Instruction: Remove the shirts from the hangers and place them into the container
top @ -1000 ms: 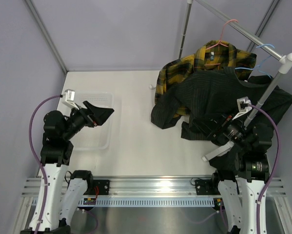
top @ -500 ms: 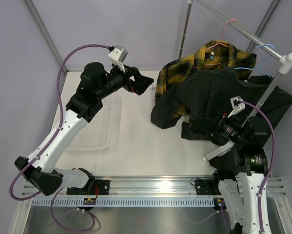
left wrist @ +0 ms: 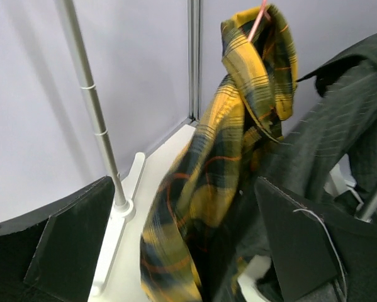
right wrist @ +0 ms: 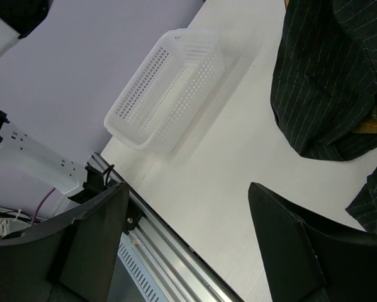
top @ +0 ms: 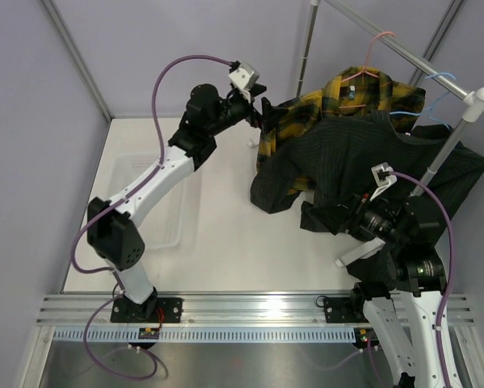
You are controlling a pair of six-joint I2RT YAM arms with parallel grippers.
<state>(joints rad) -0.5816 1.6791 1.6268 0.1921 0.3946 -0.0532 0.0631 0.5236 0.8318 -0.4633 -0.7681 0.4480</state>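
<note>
Both shirts hang on the rack at the far right of the white table (top: 225, 242). The yellow-and-black plaid shirt (top: 306, 113) is on the pink hanger (top: 376, 48), and the larger black pinstriped shirt (top: 363, 158) is on the light blue hanger (top: 440, 84), in front of the plaid one and covering part of it. Both hooks sit over the slanting metal rail (top: 363, 23). The left arm stretches from its base across the table to the far side, with the left gripper (left wrist: 183, 207) level with the plaid shirt's hanging left edge. Its jaws are spread wide, and in the left wrist view the yellow fabric falls between the two dark fingers (left wrist: 81, 233) — whether either pad touches the cloth cannot be told. A thin upright post (left wrist: 90, 107) of the rack stands just to the left of that fabric. The right arm is folded close to its base in front of the black shirt. The right gripper (right wrist: 187, 195) points back across the table with its jaws apart, and only bare tabletop lies between them. The dark shirt's lower folds hang just beside it, at the right edge of the right wrist view. The container (top: 157, 202) — a shallow, perforated white bin — sits flat on the table's left side, well apart from both garments, with the left arm's white link passing over its far end.
</note>
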